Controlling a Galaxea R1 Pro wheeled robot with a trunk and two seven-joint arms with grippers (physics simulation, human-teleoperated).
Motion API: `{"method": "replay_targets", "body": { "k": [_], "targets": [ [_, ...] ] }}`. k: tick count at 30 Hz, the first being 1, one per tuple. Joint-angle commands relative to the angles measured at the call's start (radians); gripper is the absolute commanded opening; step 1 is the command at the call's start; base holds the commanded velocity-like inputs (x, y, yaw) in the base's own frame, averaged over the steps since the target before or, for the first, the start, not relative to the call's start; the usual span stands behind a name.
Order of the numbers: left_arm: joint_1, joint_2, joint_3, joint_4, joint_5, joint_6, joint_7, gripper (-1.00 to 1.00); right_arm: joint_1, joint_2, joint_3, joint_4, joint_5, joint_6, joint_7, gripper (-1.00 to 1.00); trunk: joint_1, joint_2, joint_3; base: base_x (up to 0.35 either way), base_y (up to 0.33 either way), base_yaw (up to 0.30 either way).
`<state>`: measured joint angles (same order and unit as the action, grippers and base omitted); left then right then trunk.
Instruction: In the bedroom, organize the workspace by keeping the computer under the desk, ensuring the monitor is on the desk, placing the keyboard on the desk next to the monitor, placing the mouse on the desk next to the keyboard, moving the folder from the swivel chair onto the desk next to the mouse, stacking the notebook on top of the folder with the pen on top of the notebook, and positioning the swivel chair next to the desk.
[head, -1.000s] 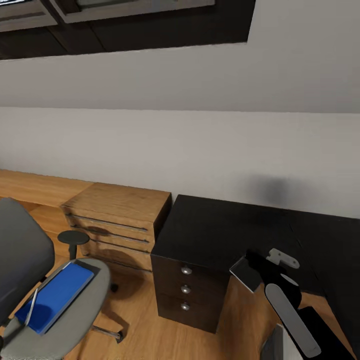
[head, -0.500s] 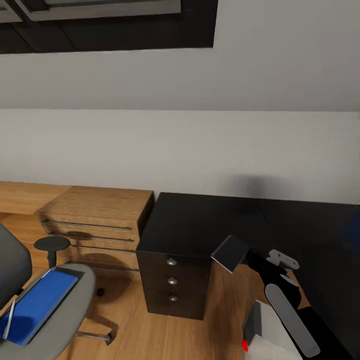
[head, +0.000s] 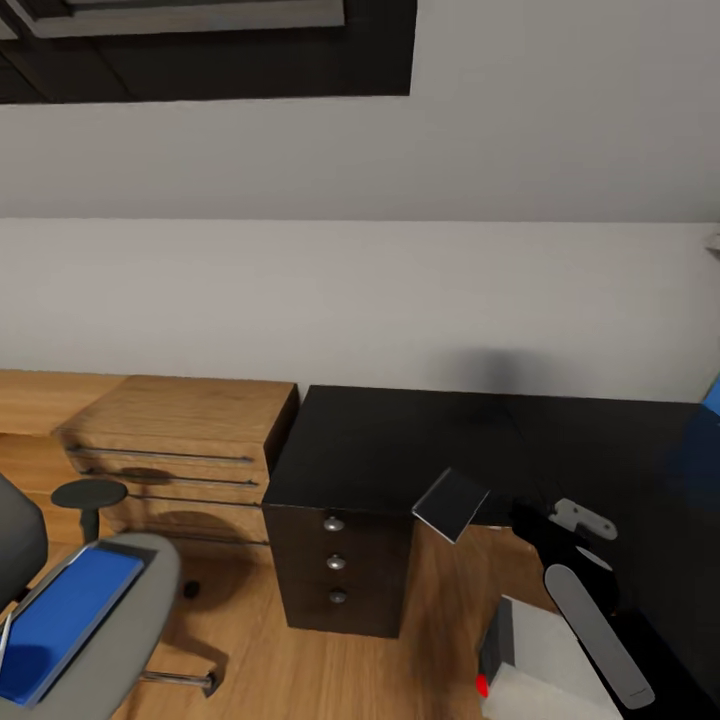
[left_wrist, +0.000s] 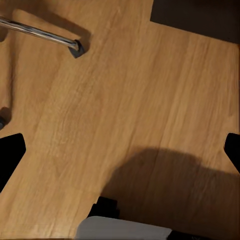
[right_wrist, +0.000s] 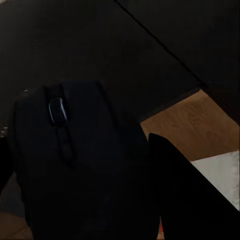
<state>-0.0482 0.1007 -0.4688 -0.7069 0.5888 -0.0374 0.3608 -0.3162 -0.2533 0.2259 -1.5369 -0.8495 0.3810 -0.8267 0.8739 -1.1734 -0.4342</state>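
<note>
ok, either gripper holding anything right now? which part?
Right gripper holds the mouse, clamped across its sides, scroll wheel facing the wrist camera, above the desk. Left gripper's fingers are spread wide over bare floor, holding nothing.

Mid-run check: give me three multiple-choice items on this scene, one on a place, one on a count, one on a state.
1. Where does the folder lie?
A. on the desk
B. on the swivel chair's seat
C. on the floor

2. How many round knobs does the desk's drawer unit show?
A. two
B. three
C. five

3. What is the right gripper doing?
A. open and empty
B. holding the mouse
C. holding the pen

Answers:
1. B: the folder lies flat on the swivel chair.
2. B: three knobs run down the drawer unit of the desk.
3. B: the mouse sits in the right gripper.
</note>
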Motion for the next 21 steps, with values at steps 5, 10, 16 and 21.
{"method": "replay_targets", "body": {
  "k": [5,10,16,21],
  "targets": [
    [-0.001,-0.002,-0.008,0.006,0.01,-0.019,0.009,1.0,-0.001,-0.073,0.001,0.012,-0.01,0.007,0.036,-1.0,0.0,-0.001,-0.001,0.0,0.0,-0.276],
    [-0.001,-0.003,-0.008,0.008,0.009,-0.04,0.01,1.0,-0.001,-0.152,0.0,0.017,-0.01,0.027,0.094,-1.0,0.0,-0.001,-0.001,0.0,0.0,-0.296],
    [-0.001,-0.004,-0.008,0.01,0.009,-0.045,0.011,1.0,-0.001,-0.206,0.0,0.037,-0.001,0.101,0.195,-1.0,0.0,-0.001,-0.001,0.0,0.0,-0.299],
    [-0.001,-0.004,-0.008,0.01,0.009,-0.045,0.012,1.0,-0.001,-0.261,-0.001,0.056,0.02,0.147,0.304,-1.0,0.0,-0.001,-0.001,0.0,0.0,-0.3]
  ]
}}
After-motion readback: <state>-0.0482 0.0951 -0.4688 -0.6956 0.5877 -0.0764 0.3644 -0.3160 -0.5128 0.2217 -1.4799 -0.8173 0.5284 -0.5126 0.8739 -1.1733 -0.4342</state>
